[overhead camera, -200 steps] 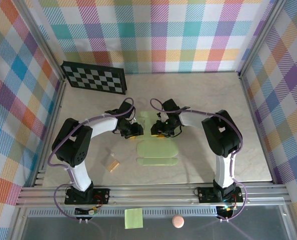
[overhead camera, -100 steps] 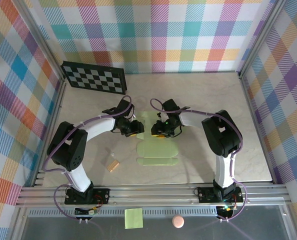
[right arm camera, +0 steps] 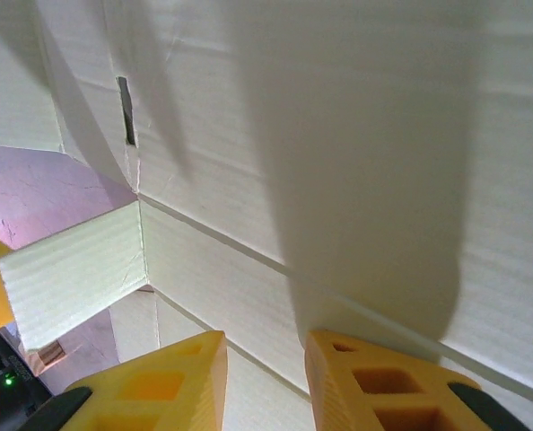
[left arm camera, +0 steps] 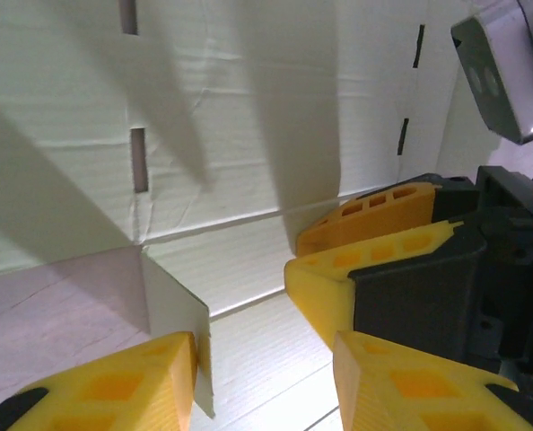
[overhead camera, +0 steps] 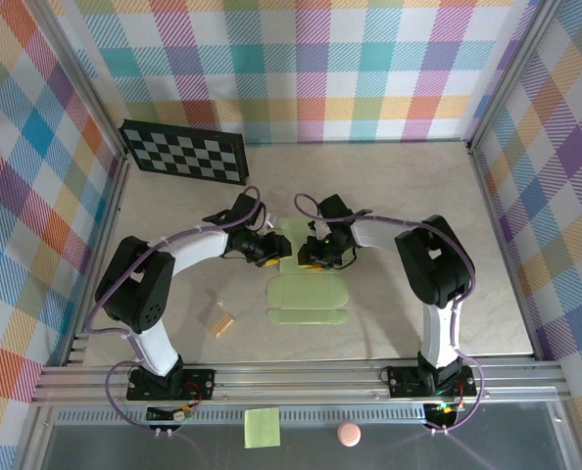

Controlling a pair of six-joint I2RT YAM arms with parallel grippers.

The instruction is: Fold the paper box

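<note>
Left gripper: jaws half-wide, a raised side flap standing just inside the finger at 7 o'clock of the left wrist view, the other finger apart from it. Nothing was clamped. Likely placed to catch that flap and swing it up on its crease.

Right gripper: jaws narrow, tips low against a creased panel. Whether card was pinched between them, cannot tell. Probably there to pin or brace the panel while the left worked the flap.

Paper box lay mid-table, mostly flat. Its near half was unfolded toward 6 o'clock, and both grippers met over its far end, left at the box's 10 o'clock, right at its 1 o'clock.

Views: the overhead gave the layout and a tan block at the box's 8 o'clock, but no finger detail. The left wrist showed the slots and the right gripper's yellow fingers close by at 3 o'clock. The right wrist showed the same flap from its other side at 9 o'clock.
</note>
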